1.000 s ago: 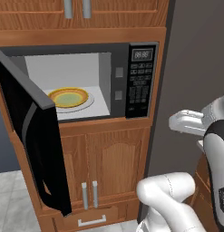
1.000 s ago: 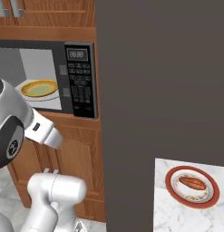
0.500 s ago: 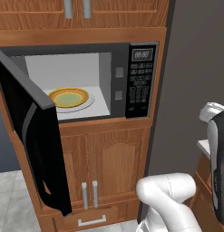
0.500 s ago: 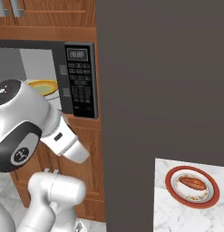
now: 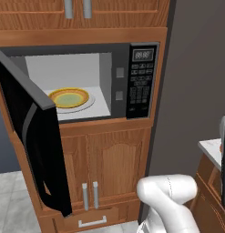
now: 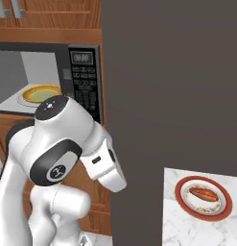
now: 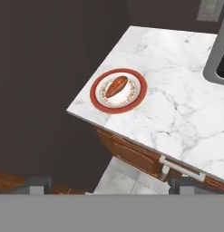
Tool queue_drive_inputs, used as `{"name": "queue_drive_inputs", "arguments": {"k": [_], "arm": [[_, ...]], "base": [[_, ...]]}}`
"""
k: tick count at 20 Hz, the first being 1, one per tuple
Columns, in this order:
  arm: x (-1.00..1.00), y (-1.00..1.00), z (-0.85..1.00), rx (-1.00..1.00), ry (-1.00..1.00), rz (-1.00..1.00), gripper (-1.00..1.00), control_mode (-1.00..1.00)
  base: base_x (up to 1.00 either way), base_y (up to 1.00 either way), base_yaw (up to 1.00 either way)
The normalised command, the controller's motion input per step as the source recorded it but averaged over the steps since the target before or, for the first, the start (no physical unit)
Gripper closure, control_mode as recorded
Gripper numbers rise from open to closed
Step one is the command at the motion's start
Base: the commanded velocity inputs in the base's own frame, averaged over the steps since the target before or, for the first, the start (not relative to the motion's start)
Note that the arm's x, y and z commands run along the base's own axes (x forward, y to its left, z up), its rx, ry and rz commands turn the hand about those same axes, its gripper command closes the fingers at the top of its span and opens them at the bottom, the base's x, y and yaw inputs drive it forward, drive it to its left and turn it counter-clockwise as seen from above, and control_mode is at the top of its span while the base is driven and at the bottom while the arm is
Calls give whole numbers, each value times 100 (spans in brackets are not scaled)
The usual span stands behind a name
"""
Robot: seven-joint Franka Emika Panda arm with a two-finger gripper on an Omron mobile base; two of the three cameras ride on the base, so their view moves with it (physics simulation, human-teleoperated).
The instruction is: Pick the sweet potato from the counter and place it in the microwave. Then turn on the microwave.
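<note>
gripper spread wide above counter; sweet potato lies diagonally on red-rimmed plate.

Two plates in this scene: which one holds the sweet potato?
The red-rimmed plate on the counter holds the sweet potato; the yellow plate inside the microwave is bare.

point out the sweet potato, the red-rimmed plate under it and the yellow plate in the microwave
sweet potato (image 7: 116, 86), hand view, middle of the tuber
red-rimmed plate (image 7: 96, 97), hand view, red rim on the side nearest the counter edge
yellow plate (image 5: 69, 97), left base view, greenish centre of the plate
</note>
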Motion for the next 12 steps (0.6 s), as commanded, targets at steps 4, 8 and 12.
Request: {"name": "queue_drive_inputs", "arguments": {"k": [4, 8, 12], "arm": [[0, -82, -10, 16, 6, -26, -100, -100], [0, -73, -6, 23, 9, -23, -100, -100], [0, -61, -17, 22, 7, -21, -100, -100]], "base": [[0, 0, 0], [0, 0, 0], [0, 0, 0]]}}
